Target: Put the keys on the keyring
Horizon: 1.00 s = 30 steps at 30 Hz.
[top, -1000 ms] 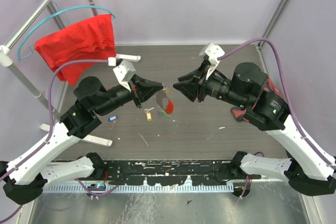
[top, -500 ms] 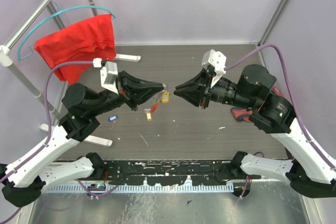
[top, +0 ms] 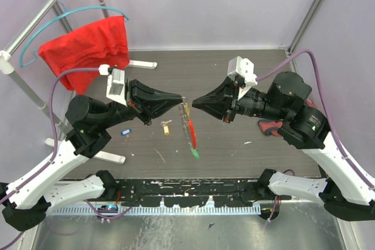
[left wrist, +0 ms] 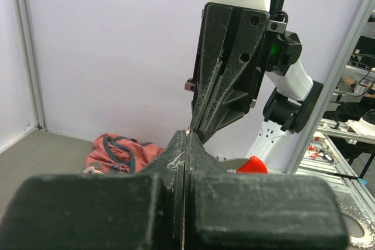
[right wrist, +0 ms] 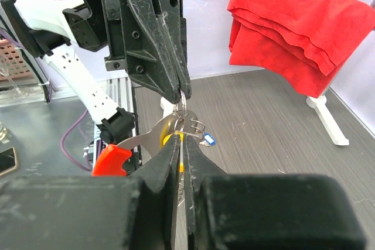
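Note:
The keyring (top: 191, 130) hangs in the air between both arms, its red bar (right wrist: 111, 159) pointing down and a green tag at its low end. My left gripper (top: 181, 99) is shut on its thin metal ring (right wrist: 183, 100); in the left wrist view (left wrist: 186, 136) the jaws are pressed together and the red bar (left wrist: 253, 165) shows beyond. My right gripper (right wrist: 180, 139) faces it tip to tip (top: 193, 103), jaws nearly shut on nothing, just short of the ring. A yellow key (top: 166, 128) and a blue key (top: 125, 132) lie on the table.
A red cloth (top: 88, 45) hangs on a teal hanger from the rack at the back left, whose white feet (top: 140, 64) rest on the table. A reddish bag (left wrist: 120, 150) lies by the right arm. The black rail (top: 187, 188) runs along the near edge.
My right gripper has closed nearly shut, holding nothing. The keyring's red bar has swung from the left towards the near edge. The left wrist rose, its tip still at the ring.

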Motion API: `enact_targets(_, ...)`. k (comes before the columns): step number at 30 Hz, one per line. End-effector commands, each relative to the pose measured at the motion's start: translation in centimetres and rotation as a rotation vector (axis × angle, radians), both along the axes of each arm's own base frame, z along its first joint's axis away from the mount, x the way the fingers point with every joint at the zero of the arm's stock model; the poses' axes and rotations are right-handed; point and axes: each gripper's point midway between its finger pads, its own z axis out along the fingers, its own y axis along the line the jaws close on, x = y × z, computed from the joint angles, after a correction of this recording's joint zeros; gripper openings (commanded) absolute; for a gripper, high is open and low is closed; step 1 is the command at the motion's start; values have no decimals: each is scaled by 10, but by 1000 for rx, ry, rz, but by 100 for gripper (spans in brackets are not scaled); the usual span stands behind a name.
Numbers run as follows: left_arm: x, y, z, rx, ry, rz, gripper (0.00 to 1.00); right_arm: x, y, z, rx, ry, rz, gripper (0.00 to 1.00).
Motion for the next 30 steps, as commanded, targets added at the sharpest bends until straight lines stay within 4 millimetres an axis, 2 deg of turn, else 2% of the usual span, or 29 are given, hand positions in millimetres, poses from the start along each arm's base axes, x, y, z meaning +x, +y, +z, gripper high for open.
enact_targets(1, -10, 6, 18, -60, -45, -28, 0, -7, 1, 23, 71, -48, 33, 10)
enact_targets(11, -10, 5, 19, -62, -47, -31, 0, -11, 11, 16, 48, -25, 93, 1)
enact_targets(27, -9, 5, 21, -70, -43, -25, 0, -19, 17, 4, 15, -8, 162, 1)
enact_targets(30, -8, 6, 22, -72, -44, -23, 0, -19, 18, 0, 3, -5, 168, 5)
